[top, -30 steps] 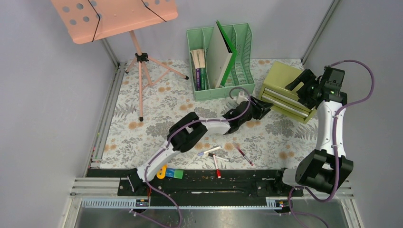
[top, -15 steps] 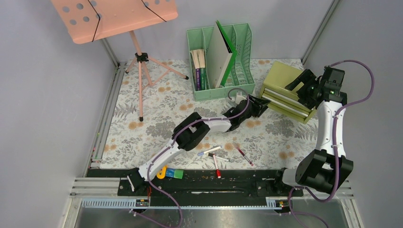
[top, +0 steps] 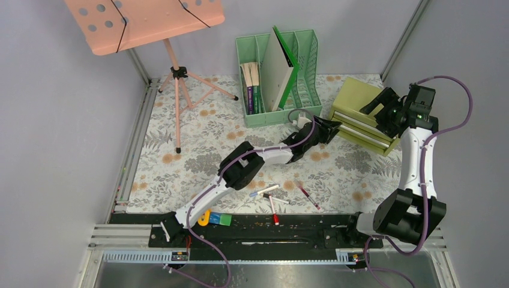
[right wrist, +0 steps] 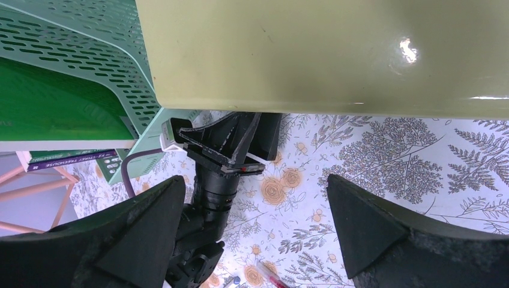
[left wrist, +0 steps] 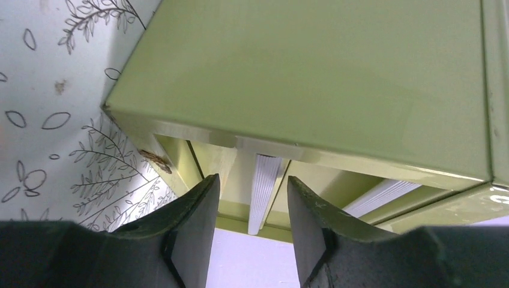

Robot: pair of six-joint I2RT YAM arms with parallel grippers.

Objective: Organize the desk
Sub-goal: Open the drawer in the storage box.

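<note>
Left of the left gripper [top: 329, 127] stands a perforated mint file rack [top: 306, 51] on the fern-printed desk [top: 192, 138]. Its arm stretches low, jaws narrowly parted (nothing held), a ribbed white drawer pull [left wrist: 264, 186] showing between them on the glossy olive drawer box [top: 355, 99]. Over the box hovers the right gripper [top: 373, 107], jaws spread wide, empty.

A line of pale lettering is running along the spine of a purple book [right wrist: 66, 161] in the right wrist view, but it is showing too small and blurred to make out. No other text, label or number is showing legibly anywhere.
</note>
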